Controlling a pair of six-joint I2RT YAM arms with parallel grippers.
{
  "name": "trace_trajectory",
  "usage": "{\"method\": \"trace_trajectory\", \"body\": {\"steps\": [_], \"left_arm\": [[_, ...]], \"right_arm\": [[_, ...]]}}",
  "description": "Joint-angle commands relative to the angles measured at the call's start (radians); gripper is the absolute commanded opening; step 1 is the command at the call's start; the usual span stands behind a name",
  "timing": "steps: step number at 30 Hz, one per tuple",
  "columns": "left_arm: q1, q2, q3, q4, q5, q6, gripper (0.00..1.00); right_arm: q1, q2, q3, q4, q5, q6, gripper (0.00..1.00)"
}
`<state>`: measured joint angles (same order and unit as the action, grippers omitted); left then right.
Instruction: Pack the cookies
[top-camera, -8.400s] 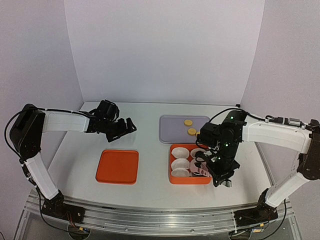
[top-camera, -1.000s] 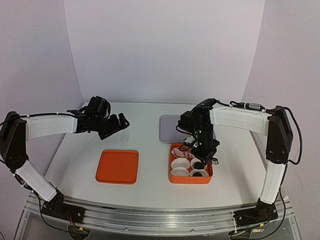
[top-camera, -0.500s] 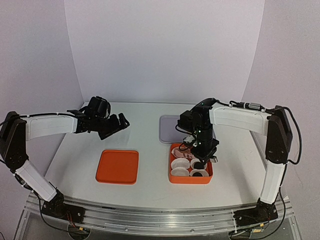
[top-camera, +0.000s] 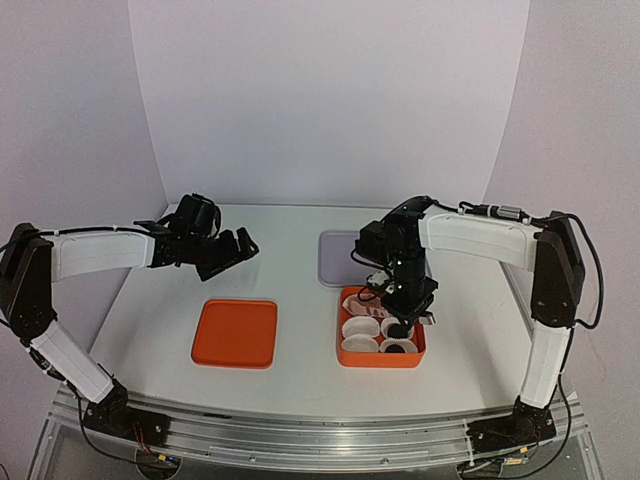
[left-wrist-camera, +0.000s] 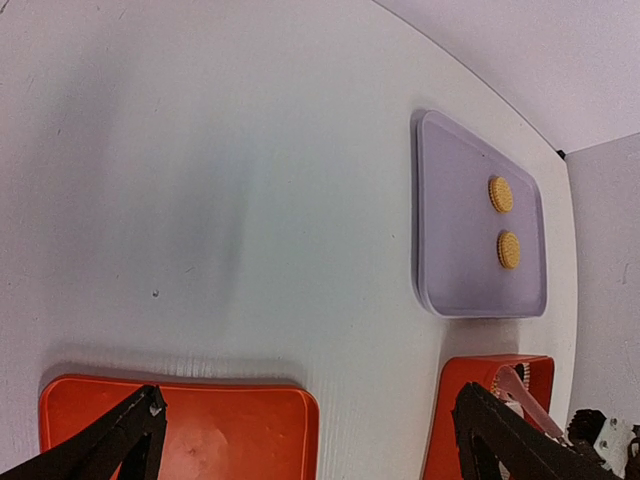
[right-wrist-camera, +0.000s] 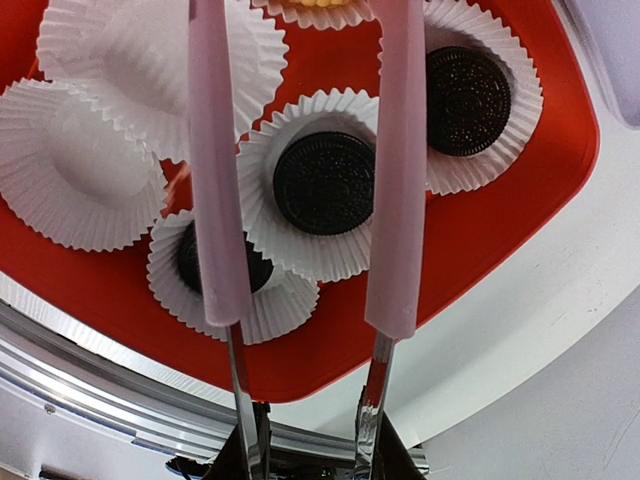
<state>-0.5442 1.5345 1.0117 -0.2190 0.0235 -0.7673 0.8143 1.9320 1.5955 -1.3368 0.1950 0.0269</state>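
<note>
- Three round dark cookies (right-wrist-camera: 325, 183) are packed in white fluted paper cups (right-wrist-camera: 90, 170) in the orange plastic box (right-wrist-camera: 310, 350). Two round yellow cookies (left-wrist-camera: 500, 194) are on the pale purple tray (left-wrist-camera: 455, 210).
- The right gripper (top-camera: 402, 308) is held over the cups, jaws part closed on a pair of pink-tipped tongs. A cup could be snagged and tipped.
- The left gripper (top-camera: 232, 252) is held with jaws apart.
</note>
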Motion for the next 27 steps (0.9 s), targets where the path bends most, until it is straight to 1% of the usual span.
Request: {"method": "trace_trajectory", "body": {"steps": [1, 8, 13, 20, 27], "left_arm": [[0.004, -0.041, -0.01, 0.009, -0.01, -0.009, 1.0], [0.004, -0.037, -0.011, 0.01, -0.01, -0.01, 0.99], [0.004, -0.036, -0.013, 0.015, -0.01, -0.012, 1.0], [0.004, -0.025, -0.006, 0.018, -0.002, -0.013, 1.0], [0.004, -0.014, 0.006, 0.018, 0.005, -0.009, 1.0]], "right_arm": [[0.006, -0.002, 0.036, -0.299, -0.01, 0.011, 0.24], [0.005, 0.001, 0.035, -0.243, -0.038, 0.021, 0.24], [0.006, -0.005, 0.026, -0.223, -0.028, 0.035, 0.25], [0.006, -0.023, 0.031, -0.215, -0.02, 0.045, 0.29], [0.006, -0.043, 0.033, -0.215, -0.032, 0.054, 0.29]]}}
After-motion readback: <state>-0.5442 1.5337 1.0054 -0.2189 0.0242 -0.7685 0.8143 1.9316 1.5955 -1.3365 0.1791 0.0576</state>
